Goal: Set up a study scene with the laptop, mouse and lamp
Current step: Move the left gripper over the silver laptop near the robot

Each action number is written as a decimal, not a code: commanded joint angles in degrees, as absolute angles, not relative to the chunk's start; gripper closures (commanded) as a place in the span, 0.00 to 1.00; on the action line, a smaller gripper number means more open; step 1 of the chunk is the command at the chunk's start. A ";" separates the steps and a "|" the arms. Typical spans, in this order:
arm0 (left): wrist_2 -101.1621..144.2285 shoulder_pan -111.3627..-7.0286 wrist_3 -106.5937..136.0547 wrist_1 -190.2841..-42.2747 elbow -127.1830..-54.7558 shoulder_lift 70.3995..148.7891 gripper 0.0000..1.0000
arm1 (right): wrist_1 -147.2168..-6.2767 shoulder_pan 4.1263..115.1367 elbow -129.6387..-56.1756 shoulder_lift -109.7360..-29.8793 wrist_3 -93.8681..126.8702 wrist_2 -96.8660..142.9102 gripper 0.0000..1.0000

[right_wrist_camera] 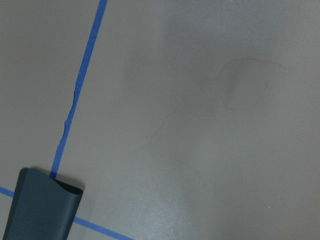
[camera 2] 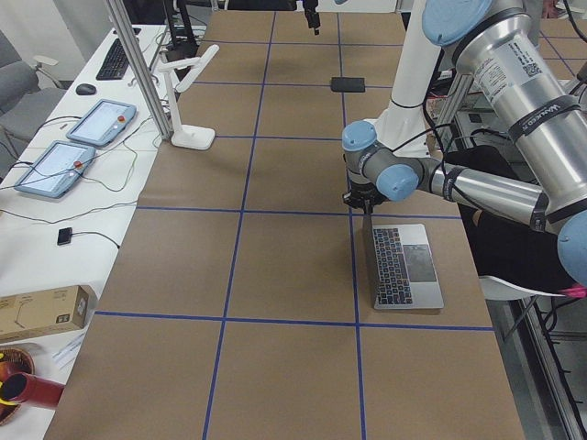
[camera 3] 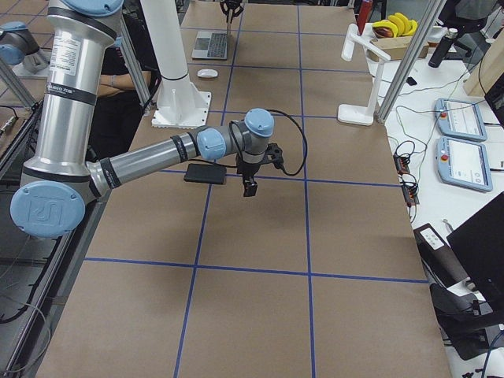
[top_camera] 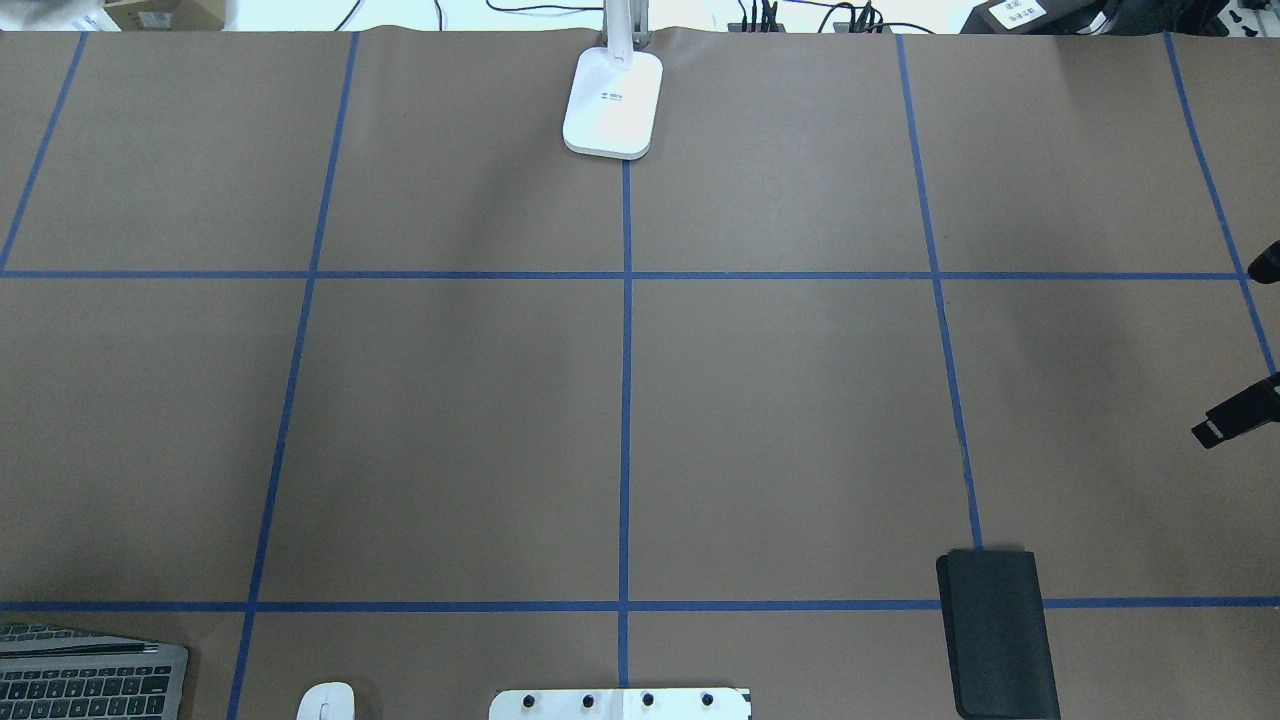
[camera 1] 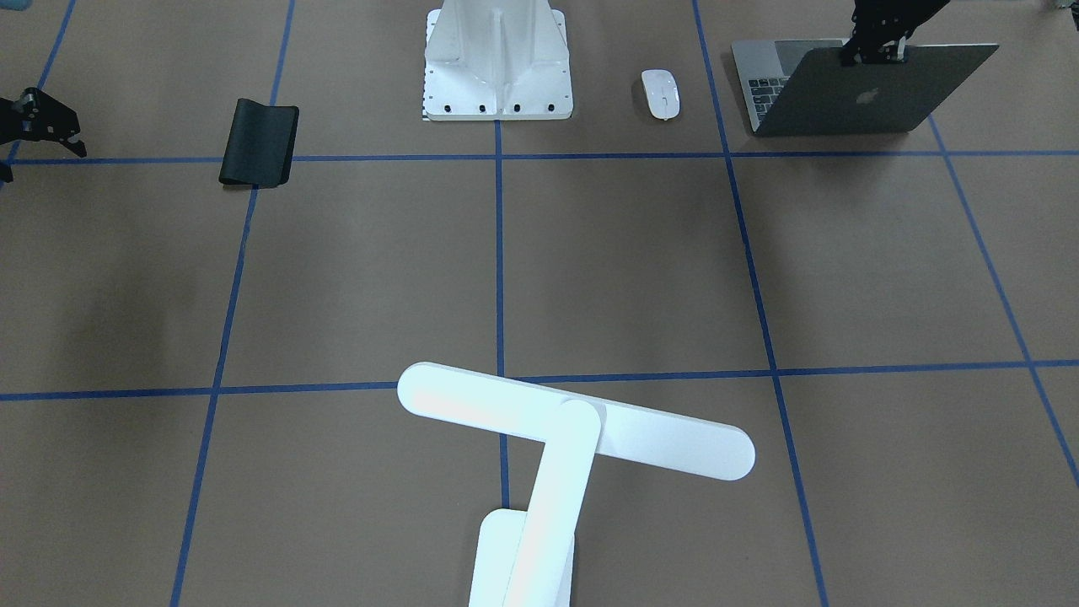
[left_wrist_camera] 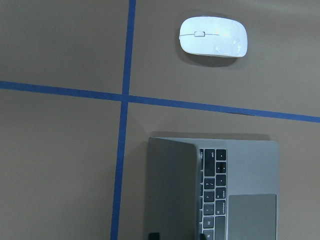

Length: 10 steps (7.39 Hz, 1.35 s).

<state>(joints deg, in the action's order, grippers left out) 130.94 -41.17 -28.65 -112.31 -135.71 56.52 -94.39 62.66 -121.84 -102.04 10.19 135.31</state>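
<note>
The laptop [camera 1: 860,97] sits near the robot's base on its left side, lid partly raised; it also shows in the overhead view [top_camera: 90,675]. My left gripper [camera 1: 877,55] is closing on the top edge of the lid, and its tips show at the bottom of the left wrist view [left_wrist_camera: 177,236]. The white mouse [camera 1: 660,93] lies on the table beside the laptop, apart from it. The white lamp [camera 1: 573,438] stands at the table's far edge, with its base [top_camera: 613,103] on the centre line. My right gripper [top_camera: 1250,340] is open and empty above the table.
A flat black mat [camera 1: 260,142] with one curled edge lies on the robot's right side, close to my right gripper. The white bolted pedestal [camera 1: 497,63] stands between the mat and the mouse. Blue tape lines [top_camera: 625,400] divide the brown table.
</note>
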 commanded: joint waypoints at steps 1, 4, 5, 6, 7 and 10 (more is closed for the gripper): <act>130.96 -41.92 -28.65 -112.32 -135.79 56.51 0.88 | -94.39 62.67 -121.82 -102.04 10.11 135.35 0.01; 130.96 -43.06 -29.09 -112.32 -135.88 56.43 0.91 | -94.39 62.58 -121.82 -101.69 10.46 135.35 0.01; 130.96 -43.76 -29.09 -112.32 -136.14 56.43 0.91 | -94.39 62.67 -121.82 -101.08 10.63 135.35 0.01; 131.04 -44.99 -30.48 -112.32 -136.23 56.34 0.91 | -94.39 62.58 -121.56 -100.90 10.63 135.26 0.01; 131.04 -46.83 -31.89 -112.32 -136.40 56.42 0.91 | -94.39 62.67 -121.38 -100.46 10.72 135.18 0.01; 131.13 -51.58 -36.11 -112.15 -136.32 56.69 0.92 | -94.39 62.67 -120.85 -99.41 10.90 135.09 0.01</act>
